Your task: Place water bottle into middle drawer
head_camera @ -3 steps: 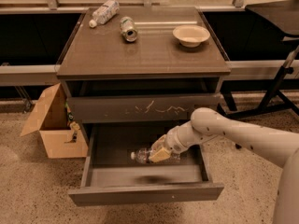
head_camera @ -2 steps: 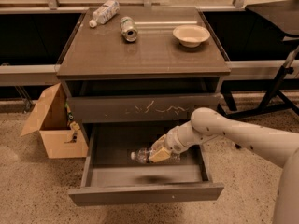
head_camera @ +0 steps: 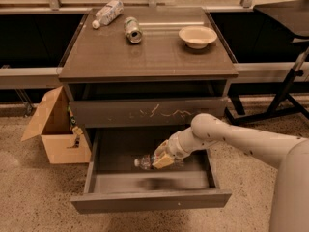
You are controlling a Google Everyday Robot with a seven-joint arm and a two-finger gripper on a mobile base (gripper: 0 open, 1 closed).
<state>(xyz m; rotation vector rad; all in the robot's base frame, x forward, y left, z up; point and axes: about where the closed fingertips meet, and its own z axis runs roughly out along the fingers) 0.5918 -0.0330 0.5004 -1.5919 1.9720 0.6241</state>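
Note:
The water bottle (head_camera: 145, 162) is a clear plastic bottle with a white cap pointing left, held lying on its side low over the grey floor of the open middle drawer (head_camera: 149, 199). My gripper (head_camera: 161, 161) reaches in from the right and is shut on the bottle's body, hiding most of it. A dark shadow lies on the drawer floor just in front of the bottle. The drawer is pulled out wide, below the partly open top drawer's front with white scratches (head_camera: 149, 112).
On the cabinet top (head_camera: 145, 57) lie a shorter white-labelled bottle (head_camera: 107, 12), a metal can (head_camera: 132, 30) and a beige bowl (head_camera: 197, 36). An open cardboard box (head_camera: 55, 129) stands on the floor left of the drawer. A black stand's legs (head_camera: 280, 105) are at right.

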